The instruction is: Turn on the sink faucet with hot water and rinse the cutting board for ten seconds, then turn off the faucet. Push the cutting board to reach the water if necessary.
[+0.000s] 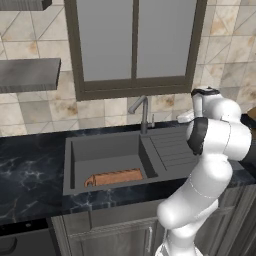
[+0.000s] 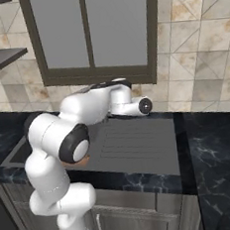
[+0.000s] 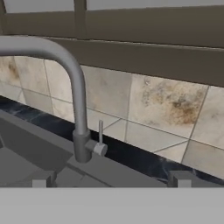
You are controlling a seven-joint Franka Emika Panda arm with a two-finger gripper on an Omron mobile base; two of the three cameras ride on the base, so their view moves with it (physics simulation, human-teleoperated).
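Hand view puts your released end effector [image 3: 109, 183] near the sink faucet [image 3: 74, 87] (no water running), so everything remains: the cutting board [image 1: 114, 177] lies along the sink's [image 1: 100, 150] front edge.

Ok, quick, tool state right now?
Tool: open, holding nothing, fingertips spread wide, facing the sink faucet and its lever.

Rendered home kitchen. Dark sink [image 1: 107, 150] was set in black marbled countertop [image 1: 30, 175]; faucet [image 1: 142, 112] stood behind sink, window [image 1: 135, 45] above, beige tiled wall [image 1: 30, 107] around, cabinet doors [image 1: 115, 237] below.
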